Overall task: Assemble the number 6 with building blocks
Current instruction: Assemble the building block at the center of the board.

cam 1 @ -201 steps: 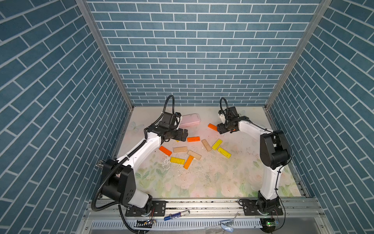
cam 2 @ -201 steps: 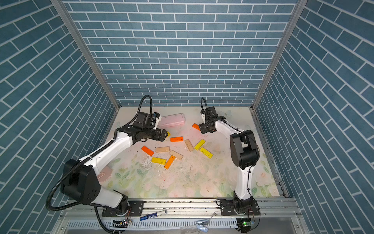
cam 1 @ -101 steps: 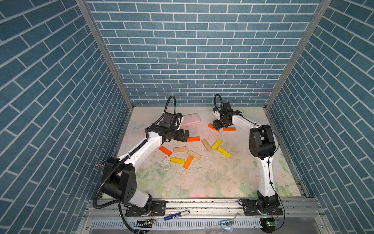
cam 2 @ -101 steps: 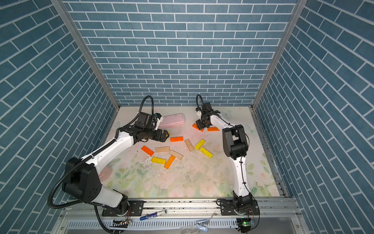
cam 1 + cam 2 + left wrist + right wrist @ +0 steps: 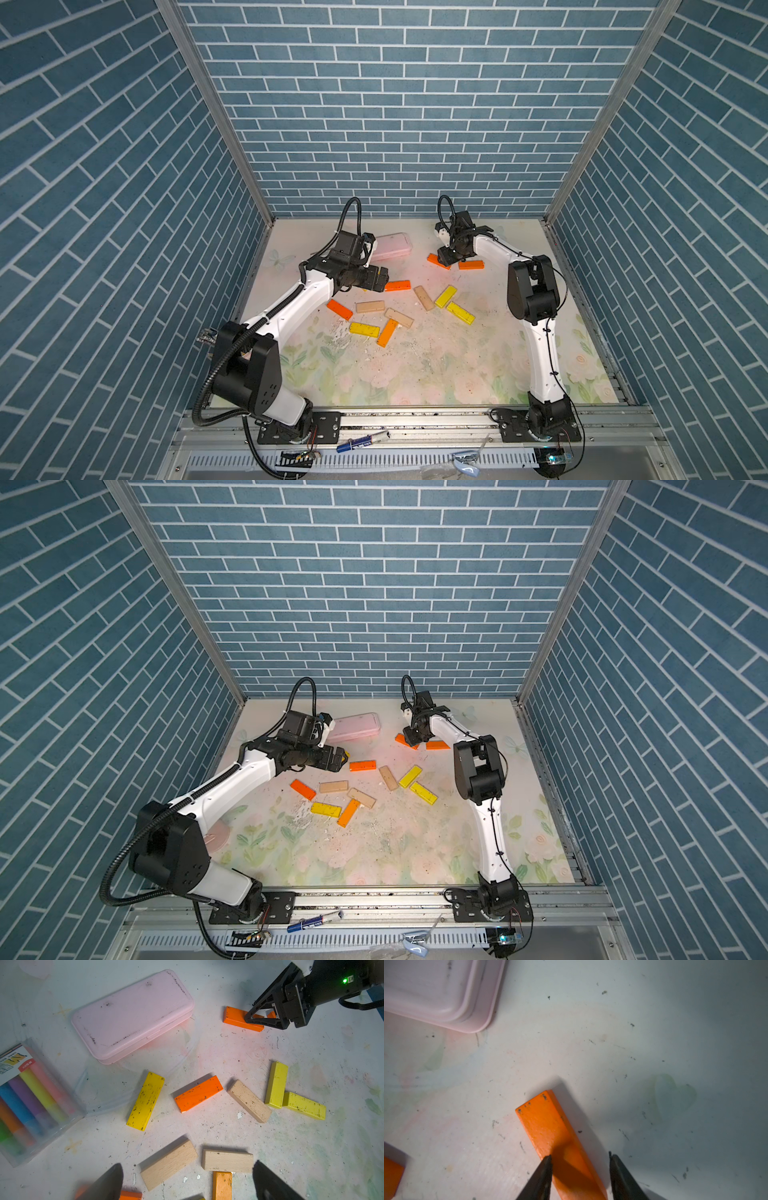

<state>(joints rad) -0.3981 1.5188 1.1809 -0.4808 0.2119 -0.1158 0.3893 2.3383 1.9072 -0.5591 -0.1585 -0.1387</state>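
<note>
Right end effector (image 5: 579,1155) astride orange block (image 5: 546,1124)

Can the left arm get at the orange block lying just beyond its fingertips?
Probably yes. The left gripper is open just short of the orange block, which lies flat with nothing on it; the yellow block and tan block on either side stand clear of it.

Top views bright and sharp; right wrist view clear, lightly shadowed on its right side.
</note>
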